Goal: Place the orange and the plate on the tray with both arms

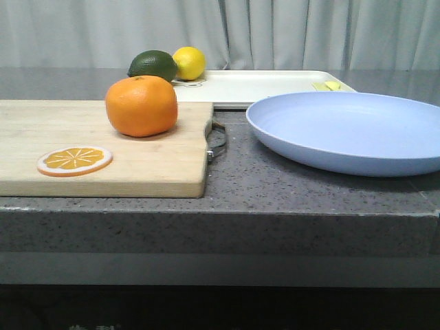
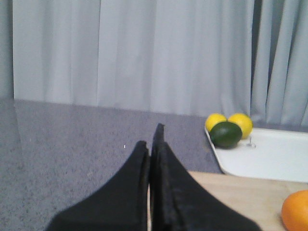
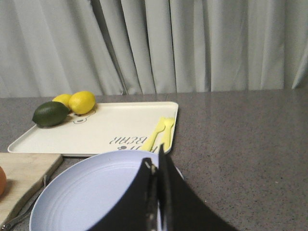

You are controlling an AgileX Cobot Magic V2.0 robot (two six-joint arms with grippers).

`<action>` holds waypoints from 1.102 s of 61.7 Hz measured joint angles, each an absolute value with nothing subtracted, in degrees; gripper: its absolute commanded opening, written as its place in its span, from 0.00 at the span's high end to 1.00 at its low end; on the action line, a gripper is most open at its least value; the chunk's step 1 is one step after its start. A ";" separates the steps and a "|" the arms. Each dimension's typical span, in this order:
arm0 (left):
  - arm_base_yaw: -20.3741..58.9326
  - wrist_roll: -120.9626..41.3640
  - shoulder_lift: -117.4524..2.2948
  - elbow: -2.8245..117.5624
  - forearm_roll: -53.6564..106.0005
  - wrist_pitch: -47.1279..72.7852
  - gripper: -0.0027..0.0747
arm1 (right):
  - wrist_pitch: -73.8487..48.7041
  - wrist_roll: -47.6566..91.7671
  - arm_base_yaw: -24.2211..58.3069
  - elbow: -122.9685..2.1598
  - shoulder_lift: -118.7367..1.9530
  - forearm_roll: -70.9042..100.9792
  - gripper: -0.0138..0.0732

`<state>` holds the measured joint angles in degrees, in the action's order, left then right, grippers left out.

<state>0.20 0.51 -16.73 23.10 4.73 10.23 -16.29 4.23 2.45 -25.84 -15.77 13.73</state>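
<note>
The orange (image 1: 141,105) rests on a wooden cutting board (image 1: 103,148) at the front left; its edge shows in the left wrist view (image 2: 296,211). To its right lies the pale blue plate (image 1: 350,130) on the counter. Behind both is the cream tray (image 1: 261,86), seen also in both wrist views (image 2: 269,156) (image 3: 101,127). My left gripper (image 2: 150,139) is shut and empty, above the board's left end. Shut too, my right gripper (image 3: 156,156) hangs over the plate (image 3: 91,192). Neither gripper appears in the front view.
A dark green lime (image 1: 152,65) and a yellow lemon (image 1: 189,62) sit at the tray's far left corner. A yellow fork (image 3: 161,132) lies on the tray's right side. An orange slice disc (image 1: 74,161) rests on the board, which has a metal handle (image 1: 216,137).
</note>
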 measured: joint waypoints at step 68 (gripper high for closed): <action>0.20 0.51 -31.61 28.86 4.73 11.46 0.16 | -15.95 4.23 2.45 -31.66 -32.94 4.89 0.15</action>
<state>0.20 0.51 -31.61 28.86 4.73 11.46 -15.95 4.23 2.45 -31.66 -32.94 4.89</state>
